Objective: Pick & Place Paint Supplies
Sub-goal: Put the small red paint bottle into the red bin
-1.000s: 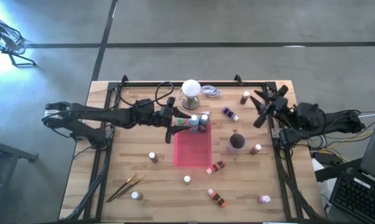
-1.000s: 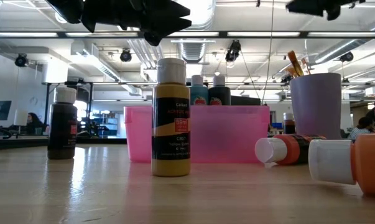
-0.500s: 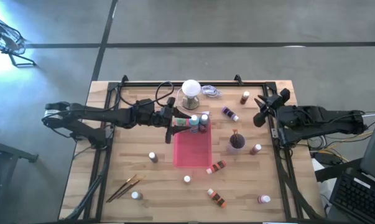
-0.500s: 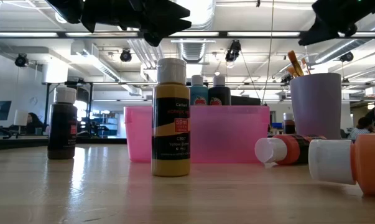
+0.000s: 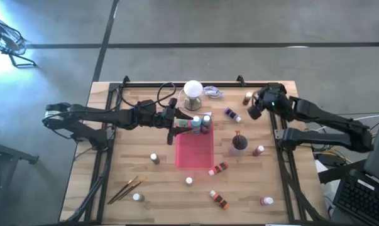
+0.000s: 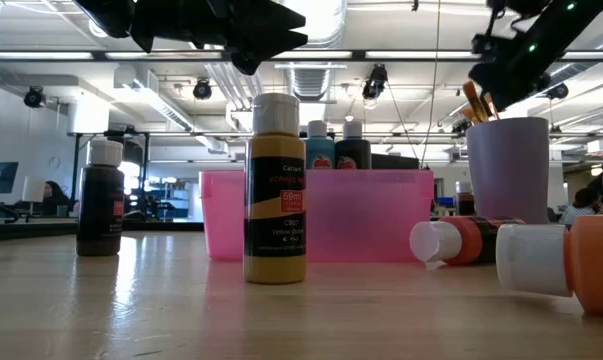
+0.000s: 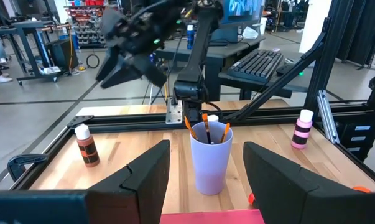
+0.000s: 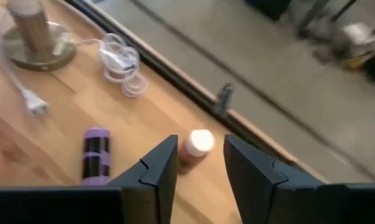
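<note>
High view: your right gripper [image 5: 254, 108] sits parted, empty, just beside the brown bottle [image 5: 247, 98].
Left gripper [image 5: 175, 129] gapes empty above the pink tray [image 5: 194, 154], far from that bottle.

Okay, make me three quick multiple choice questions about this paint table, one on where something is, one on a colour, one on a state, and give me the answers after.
1. Where is the right gripper?
A. Above the back right part of the table, near an upright brown bottle
B. Over the two brushes at the front left
C. Inside the pink tray

2. What colour is the cup that holds brushes?
A. Green
B. Pale purple
C. Black

3. How does the purple bottle near the coiled white cord lie?
A. Upright
B. On its side
C. Inside the cup

Answers: 1 A, the high view shows it there. 2 B, the left wrist view shows its colour. 3 B, the right wrist view shows it lying flat.
</note>
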Available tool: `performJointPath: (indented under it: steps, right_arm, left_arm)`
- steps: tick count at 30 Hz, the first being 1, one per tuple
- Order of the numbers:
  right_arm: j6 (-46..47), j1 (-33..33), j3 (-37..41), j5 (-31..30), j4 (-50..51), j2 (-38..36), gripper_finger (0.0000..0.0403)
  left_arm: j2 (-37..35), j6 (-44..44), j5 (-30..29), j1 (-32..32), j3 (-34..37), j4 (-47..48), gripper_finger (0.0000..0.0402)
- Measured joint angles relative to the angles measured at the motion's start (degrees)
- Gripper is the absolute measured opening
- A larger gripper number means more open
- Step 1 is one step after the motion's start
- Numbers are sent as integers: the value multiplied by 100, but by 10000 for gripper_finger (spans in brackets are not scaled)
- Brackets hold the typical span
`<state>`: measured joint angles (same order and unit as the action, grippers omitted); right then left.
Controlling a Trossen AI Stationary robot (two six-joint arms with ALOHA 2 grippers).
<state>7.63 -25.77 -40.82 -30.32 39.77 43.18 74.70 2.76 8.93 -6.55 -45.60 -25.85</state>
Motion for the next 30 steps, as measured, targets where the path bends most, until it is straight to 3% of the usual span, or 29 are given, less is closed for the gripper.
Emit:
performJointPath:
  steps: [4,7,11,16,22,30]
  right_arm:
    - [-206,-1145,-33,1482,-414,344,145]
    - [-181,-1837,-262,1981,-415,740,157]
    - [-180,-2278,-628,2037,-372,1360,174]
    - [-332,-2327,-1136,2052,-259,2271,198]
    - [-377,-2329,-1858,2047,574,3167,222]
    - [-353,-2338,-2006,2034,985,3532,219]
  left_arm:
    - [0,-1,0,-1,0,2,209]
    - [0,1,0,0,0,2,209]
    - [0,1,0,1,0,2,209]
    - [0,-1,0,-2,0,3,209]
    - [0,-1,0,1,0,4,209]
    - [0,0,0,1,0,7,209]
